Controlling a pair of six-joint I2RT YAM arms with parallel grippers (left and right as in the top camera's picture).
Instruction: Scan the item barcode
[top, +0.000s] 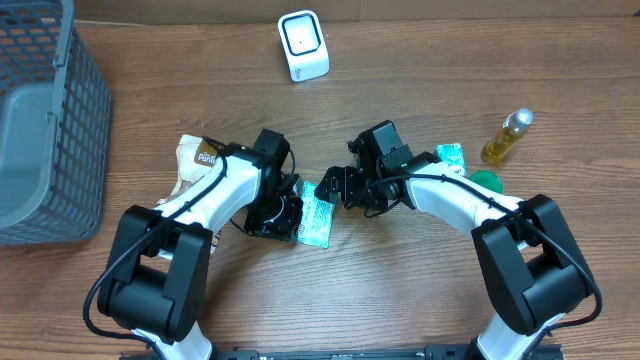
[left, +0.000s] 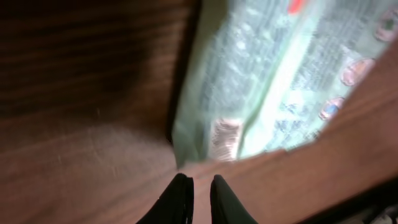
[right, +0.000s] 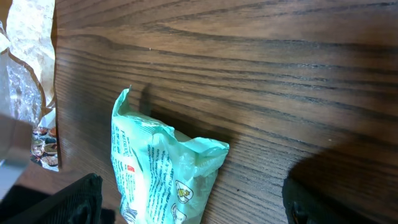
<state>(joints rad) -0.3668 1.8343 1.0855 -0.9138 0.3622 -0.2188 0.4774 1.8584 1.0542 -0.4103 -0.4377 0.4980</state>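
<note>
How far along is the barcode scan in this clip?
Done: nothing that shows. The green packet lies on the table, well short of the white scanner.
In hand: the grippers flank it. The right gripper is open with the packet between its fingers; the left gripper is shut at its edge, holding nothing.
Left: grasp, lift, show the barcode to the scanner.

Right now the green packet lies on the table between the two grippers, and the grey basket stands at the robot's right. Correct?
Not quite. The overhead view shows the grey basket at the robot's left, not its right. The green packet does lie on the table between the left gripper and the right gripper.
</note>
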